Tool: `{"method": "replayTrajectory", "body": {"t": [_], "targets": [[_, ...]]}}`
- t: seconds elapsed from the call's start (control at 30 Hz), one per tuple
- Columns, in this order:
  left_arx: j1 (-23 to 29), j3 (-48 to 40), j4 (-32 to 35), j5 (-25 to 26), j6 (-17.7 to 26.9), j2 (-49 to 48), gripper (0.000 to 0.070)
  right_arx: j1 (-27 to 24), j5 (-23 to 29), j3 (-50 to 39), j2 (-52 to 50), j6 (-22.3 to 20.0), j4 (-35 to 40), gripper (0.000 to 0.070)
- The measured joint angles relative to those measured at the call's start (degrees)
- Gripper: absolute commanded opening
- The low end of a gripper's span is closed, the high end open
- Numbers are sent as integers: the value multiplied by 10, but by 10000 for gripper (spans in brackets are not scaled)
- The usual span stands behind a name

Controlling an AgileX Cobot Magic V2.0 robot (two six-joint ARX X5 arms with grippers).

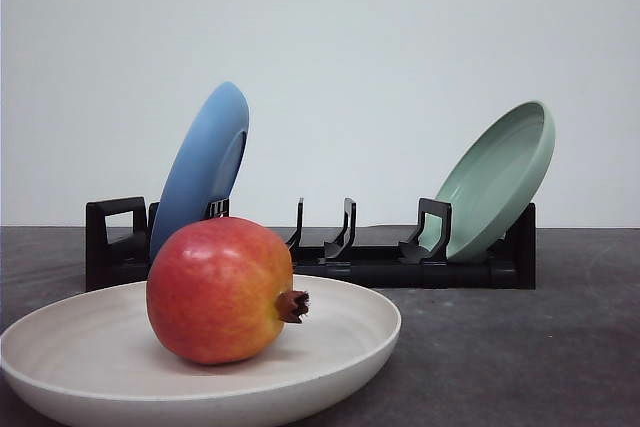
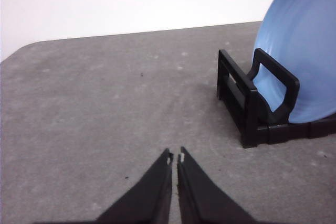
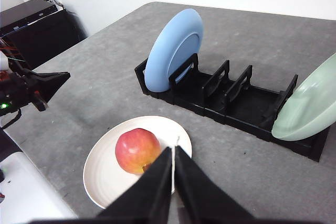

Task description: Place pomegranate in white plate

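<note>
The pomegranate [image 1: 222, 290] rests inside the white plate [image 1: 340, 362] on the grey table [image 1: 520, 357], near the plate's middle in the front view (its brown crown nub pointing right). Behind stands a black rack [image 1: 380, 262] holding a blue plate [image 1: 200, 162] and a pale green plate [image 1: 500, 177]. The right pincer [image 3: 174, 153] hangs above the plate, tips together and empty; the left pincer [image 2: 175, 157] is likewise closed over bare table.
</note>
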Motion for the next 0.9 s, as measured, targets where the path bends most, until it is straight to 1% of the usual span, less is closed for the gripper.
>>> {"method": "replayTrajectory", "body": {"t": [0.1, 0.27, 0.37, 0.67, 0.9], "targets": [[3, 0, -5, -1, -5, 0, 0, 0, 0, 0, 0, 0, 0, 0], [15, 0, -10, -5, -38, 0, 0, 0, 0, 0, 0, 0, 0, 0], [16, 0, -10, -5, -49, 0, 0, 0, 0, 0, 0, 0, 0, 0], [20, 0, -10, -5, -57, 0, 0, 0, 0, 0, 0, 0, 0, 0], [44, 0, -10, -5, -57, 0, 0, 0, 0, 0, 0, 0, 0, 0]]}}
